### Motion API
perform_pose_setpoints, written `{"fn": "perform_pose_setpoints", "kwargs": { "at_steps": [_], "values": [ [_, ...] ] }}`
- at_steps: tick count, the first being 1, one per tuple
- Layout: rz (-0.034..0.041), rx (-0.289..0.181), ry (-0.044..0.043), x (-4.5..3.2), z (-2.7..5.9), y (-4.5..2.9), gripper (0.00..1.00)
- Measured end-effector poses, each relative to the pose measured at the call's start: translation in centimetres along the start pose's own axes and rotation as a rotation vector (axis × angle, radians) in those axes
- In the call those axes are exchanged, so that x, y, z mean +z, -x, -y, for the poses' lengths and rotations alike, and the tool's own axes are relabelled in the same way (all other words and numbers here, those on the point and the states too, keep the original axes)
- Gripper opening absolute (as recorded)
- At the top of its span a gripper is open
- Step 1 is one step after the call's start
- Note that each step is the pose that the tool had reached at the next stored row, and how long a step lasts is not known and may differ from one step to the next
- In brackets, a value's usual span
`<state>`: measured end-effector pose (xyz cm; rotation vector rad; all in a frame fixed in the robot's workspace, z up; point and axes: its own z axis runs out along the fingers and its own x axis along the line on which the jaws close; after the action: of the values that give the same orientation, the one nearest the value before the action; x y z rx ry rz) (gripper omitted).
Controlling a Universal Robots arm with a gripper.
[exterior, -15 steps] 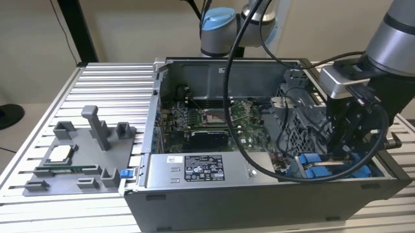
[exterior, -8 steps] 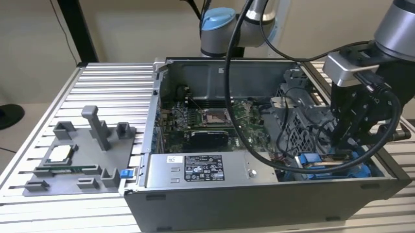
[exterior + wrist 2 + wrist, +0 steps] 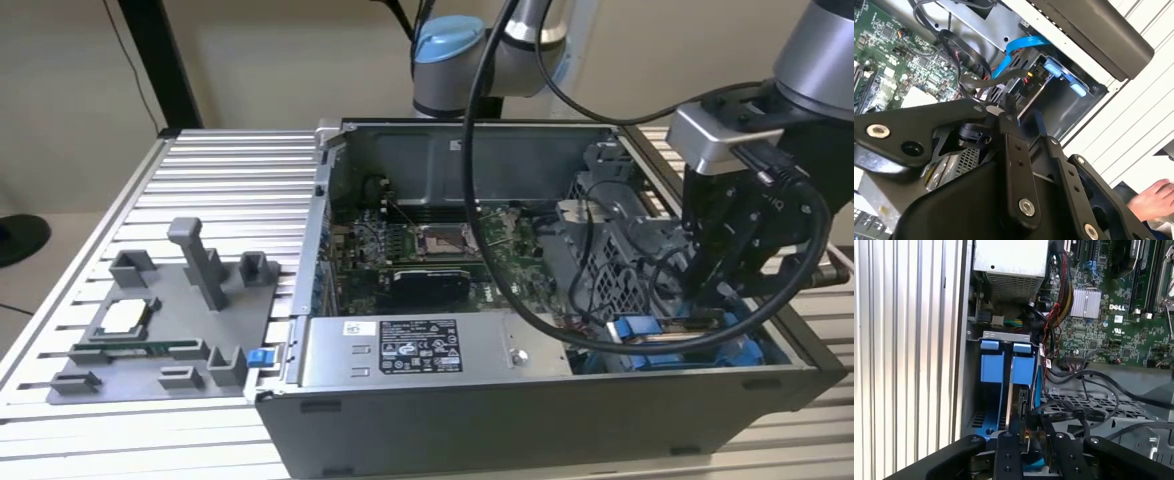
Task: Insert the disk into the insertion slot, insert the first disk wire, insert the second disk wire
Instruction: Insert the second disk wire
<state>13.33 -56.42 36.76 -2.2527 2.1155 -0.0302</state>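
The disk (image 3: pixel 1024 371), clipped in its bright blue frame, stands on edge inside the insertion slot (image 3: pixel 1004 335) at the corner of the open computer case. In the exterior view its blue frame (image 3: pixel 638 330) shows low in the case toward that view's right. My gripper (image 3: pixel 701 305) is lowered into the case right at the disk's end. In both wrist views its fingers (image 3: pixel 1008 440) stand apart, and the gripper (image 3: pixel 1029 422) (image 3: pixel 1026 125) is open beside the disk. A blue flat cable (image 3: pixel 1019 47) curves over the bay.
The grey power-supply box (image 3: pixel 400 350) and the motherboard (image 3: pixel 427 245) lie inside the case beside bundled wires (image 3: pixel 1059 295). A grey fixture (image 3: pixel 160 320) with small parts sits on the slatted table (image 3: pixel 227 170) at the exterior view's left. A person's hand (image 3: pixel 1154 197) rests outside the case.
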Motion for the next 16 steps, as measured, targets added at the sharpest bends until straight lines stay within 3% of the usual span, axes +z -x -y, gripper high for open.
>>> {"fn": "perform_pose_setpoints", "kwargs": {
  "at_steps": [4,5,12,16],
  "values": [
    [0.0000,0.000,-0.0006,-0.02,0.00,0.09,1.00],
    [-0.0002,0.000,-0.0007,-0.04,-0.01,0.12,0.00],
    [0.0001,0.000,-0.0016,0.03,-0.02,0.16,0.00],
    [0.0006,0.000,-0.0020,0.46,-0.04,0.09,0.00]
  ]
}}
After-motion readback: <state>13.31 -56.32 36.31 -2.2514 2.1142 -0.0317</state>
